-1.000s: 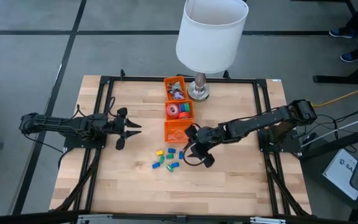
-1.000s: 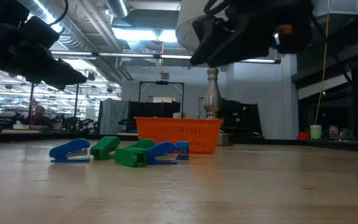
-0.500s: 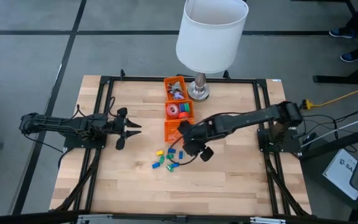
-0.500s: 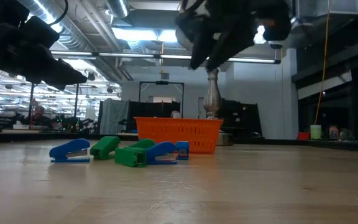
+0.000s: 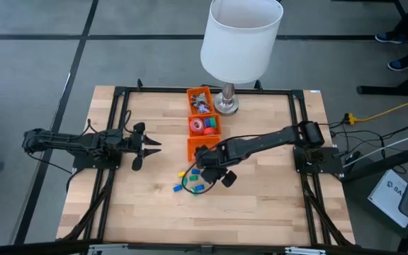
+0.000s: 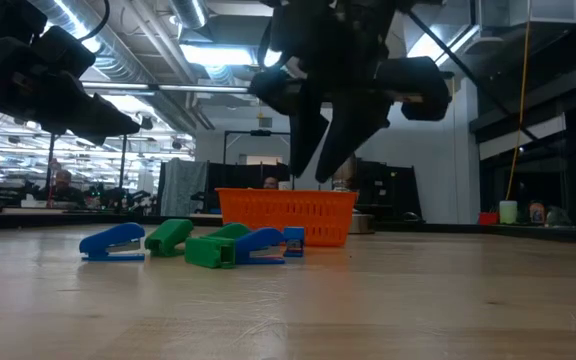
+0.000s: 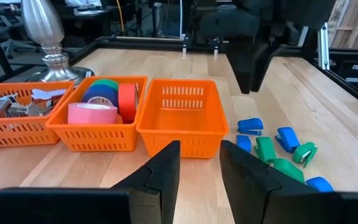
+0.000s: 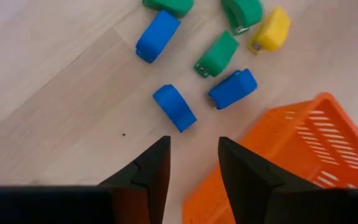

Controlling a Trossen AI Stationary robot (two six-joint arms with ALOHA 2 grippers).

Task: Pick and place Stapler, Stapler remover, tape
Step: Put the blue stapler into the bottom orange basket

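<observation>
Several small staplers in blue, green and yellow [image 8: 174, 107] lie on the wooden table [image 5: 261, 205] in front of three orange baskets; they also show in the high view [image 5: 190, 180] and the low view [image 6: 213, 248]. The tape rolls [image 7: 98, 102] sit in the middle basket [image 5: 204, 125]. The stapler removers [image 7: 14, 106] lie in the far basket [image 5: 199, 99]. My right gripper [image 8: 193, 168] hangs open above the table, between the staplers and the near, empty basket [image 8: 303, 162], and it also shows in the high view [image 5: 212, 170]. My left gripper [image 5: 144, 145] waits open at the table's left.
A lamp with a white shade [image 5: 241, 35] stands on its metal foot [image 5: 226, 105] to the right of the far basket. A black frame [image 5: 119, 99] runs around the table top. Bare wood lies toward the table's near edge [image 5: 211, 219].
My right gripper has moved toward the table's left edge, from beside the near basket to just above the staplers, and has tipped so that its fingers point down. The staplers and baskets have stayed in place.
</observation>
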